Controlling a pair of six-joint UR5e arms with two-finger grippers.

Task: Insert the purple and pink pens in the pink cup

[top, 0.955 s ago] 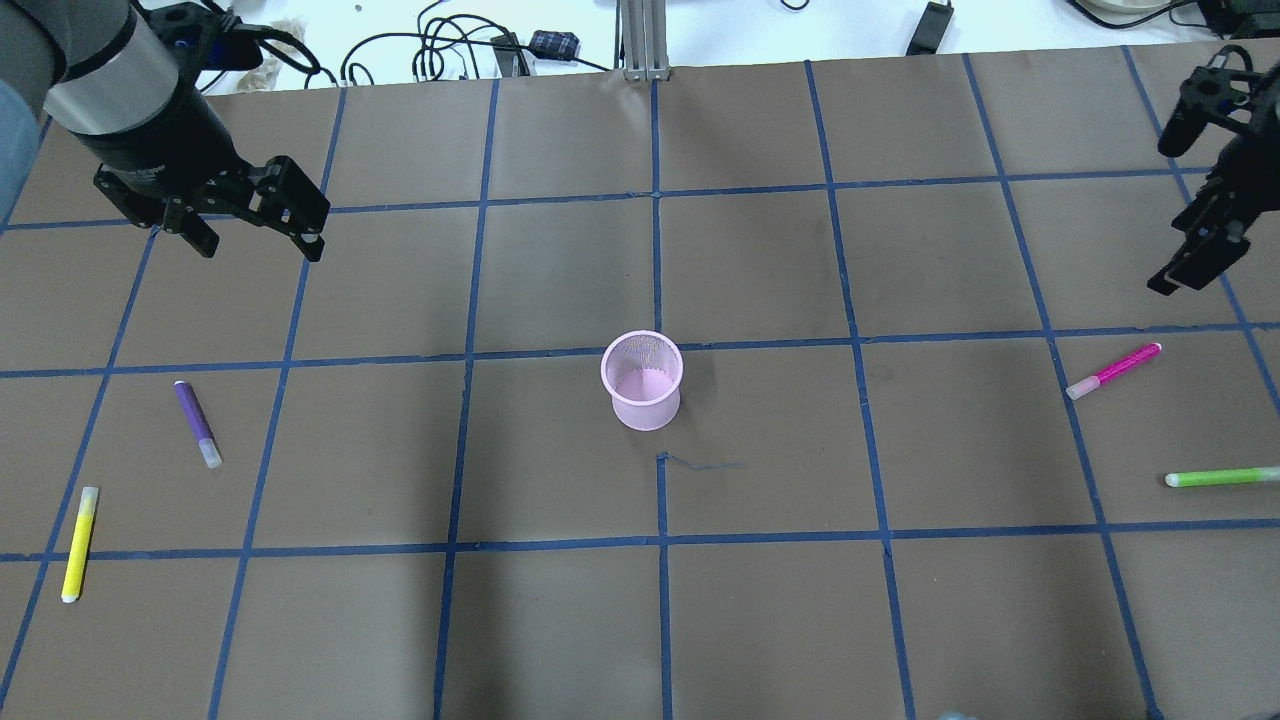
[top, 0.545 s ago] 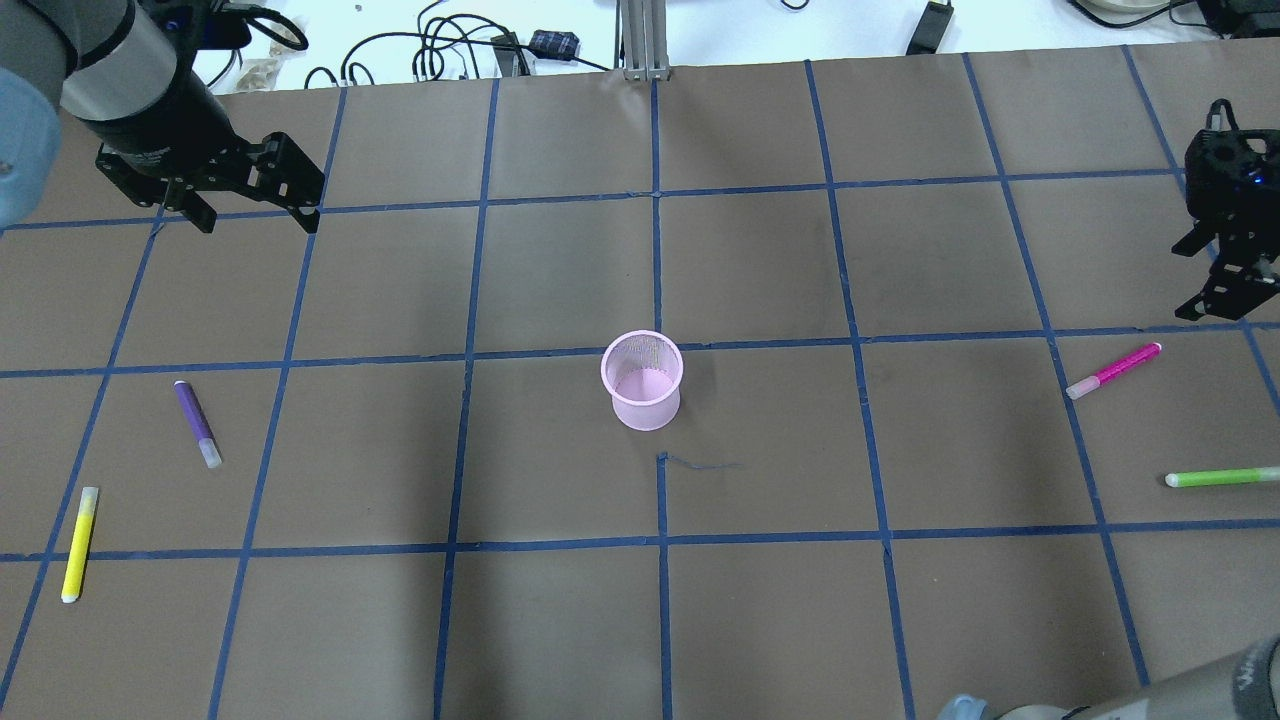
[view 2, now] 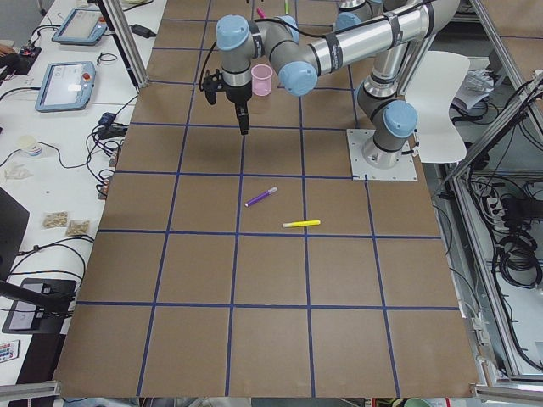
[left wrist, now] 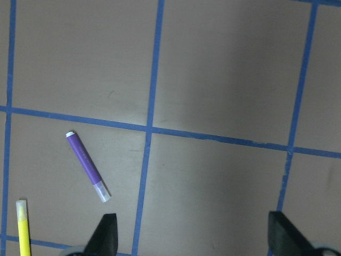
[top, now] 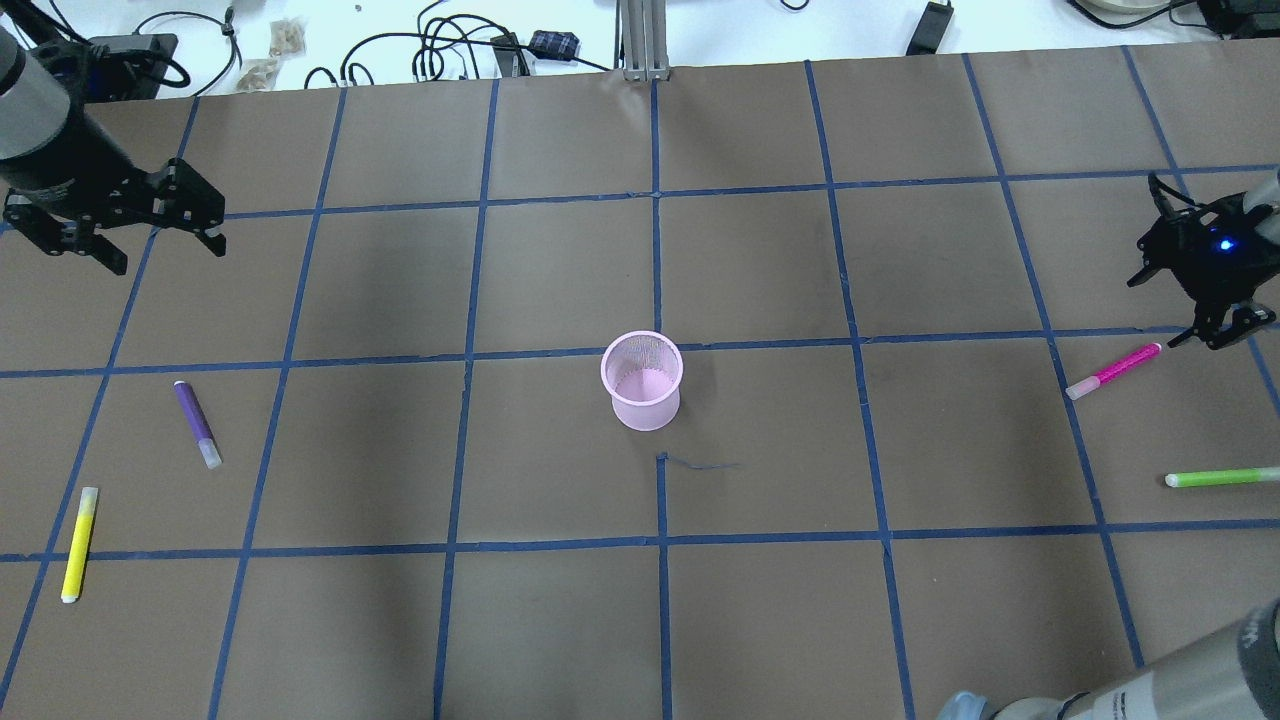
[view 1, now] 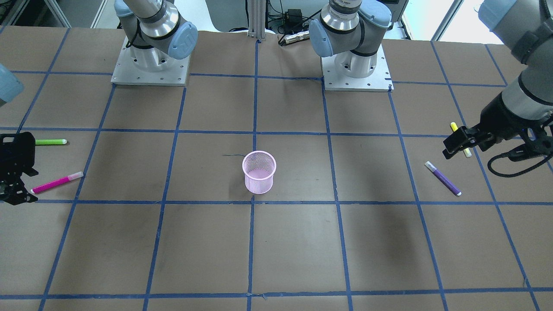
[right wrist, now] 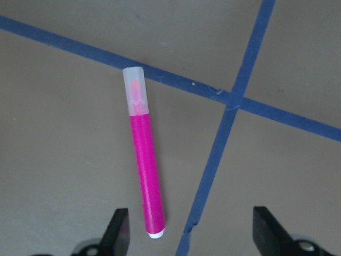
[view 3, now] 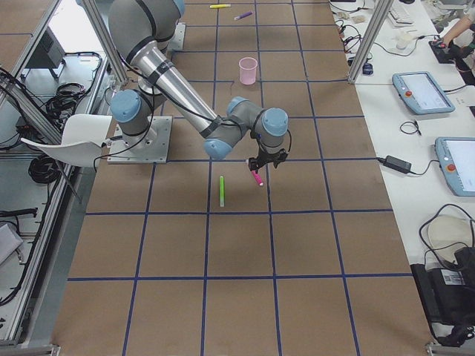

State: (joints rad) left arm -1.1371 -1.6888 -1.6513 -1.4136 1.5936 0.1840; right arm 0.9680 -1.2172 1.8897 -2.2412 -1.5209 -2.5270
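Observation:
The pink mesh cup (top: 641, 380) stands upright and empty at the table's middle. The purple pen (top: 197, 423) lies flat on the left side and also shows in the left wrist view (left wrist: 88, 174). My left gripper (top: 165, 250) is open and empty, high above the table, beyond the purple pen. The pink pen (top: 1113, 371) lies flat on the right side. My right gripper (top: 1215, 335) is open and empty, just off the pen's outer end. In the right wrist view the pink pen (right wrist: 144, 181) reaches down toward the left finger.
A yellow pen (top: 79, 543) lies near the left edge, close to the purple one. A green pen (top: 1222, 477) lies near the right edge, nearer me than the pink pen. Cables (top: 450, 50) and a metal post (top: 645, 40) stand beyond the table's far edge.
My left gripper has moved left toward the table's edge. My right gripper has come down and nearer to the pink pen's end. The pens and the cup have not moved.

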